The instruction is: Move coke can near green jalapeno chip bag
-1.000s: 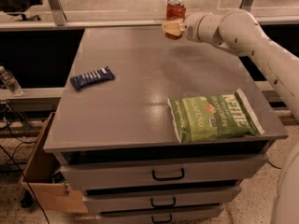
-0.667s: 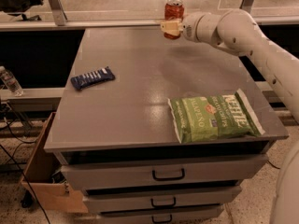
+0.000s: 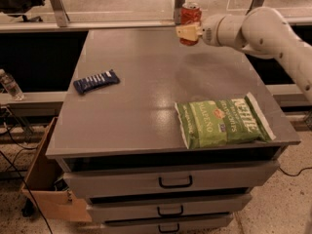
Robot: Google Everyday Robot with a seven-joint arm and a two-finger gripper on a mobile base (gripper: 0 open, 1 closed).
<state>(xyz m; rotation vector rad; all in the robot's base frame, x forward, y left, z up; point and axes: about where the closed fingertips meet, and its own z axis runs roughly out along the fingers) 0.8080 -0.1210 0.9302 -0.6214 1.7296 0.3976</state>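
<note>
Nudged slightly right, gripper [image 3: 187, 32] at far table [image 3: 146, 91] edge grips coke can [image 3: 190, 14], fingers [image 3: 184, 31] hiding its middle.

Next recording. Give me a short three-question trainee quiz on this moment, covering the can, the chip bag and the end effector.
1. True or false: the coke can lies flat beside the green jalapeno chip bag.
2. Where is the end effector? A) over the chip bag. B) at the far edge of the table, closed on the coke can. C) inside a drawer.
3. Fill in: in the camera view, the blue wrapped bar lies on the table's ___ side.

Key: 1 false, because the can is upright and far from the bag. 2 B. 3 left.
</note>
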